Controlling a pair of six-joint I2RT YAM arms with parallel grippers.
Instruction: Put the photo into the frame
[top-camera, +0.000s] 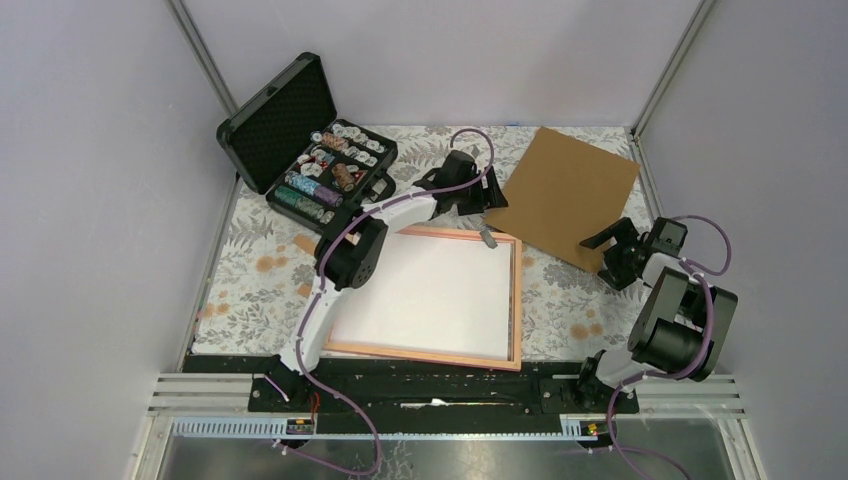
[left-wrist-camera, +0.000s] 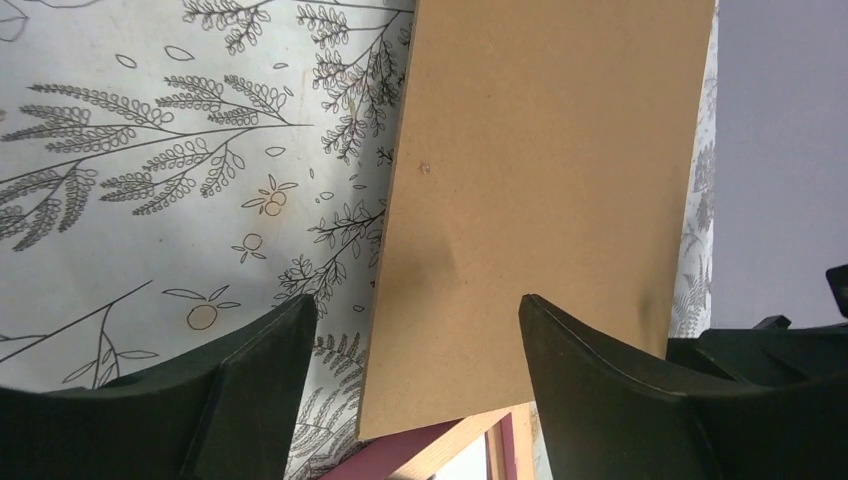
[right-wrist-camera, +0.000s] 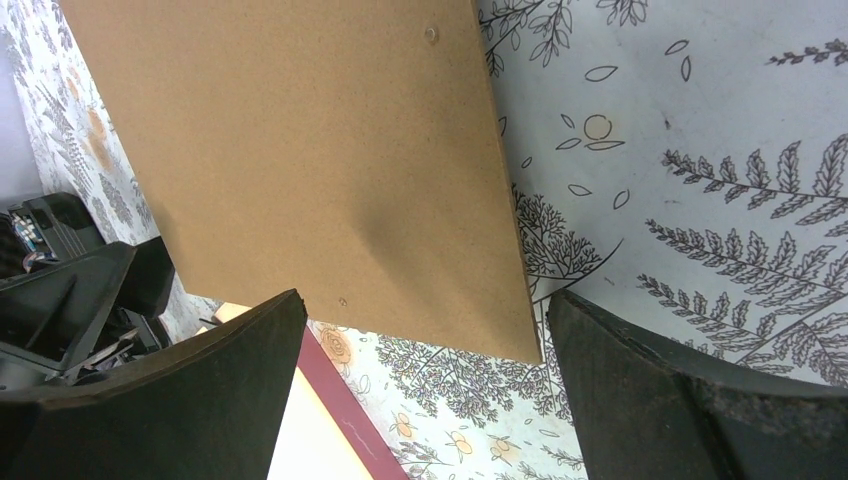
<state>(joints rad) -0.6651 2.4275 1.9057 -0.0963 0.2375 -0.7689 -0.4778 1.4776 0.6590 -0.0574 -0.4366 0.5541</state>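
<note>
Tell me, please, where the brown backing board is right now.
In the top view the backing board lies flat on the table's far right side, just beyond the frame's far right corner.

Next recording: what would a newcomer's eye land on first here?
A big white sheet fills the pinkish-orange frame at the near centre of the table. A brown board lies at the far right; an open black case of colourful chips sits at the far left.

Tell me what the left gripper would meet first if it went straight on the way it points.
Ahead of the left gripper, the brown backing board fills the line between its open jaws; likely that first, though depth is unclear.
</note>
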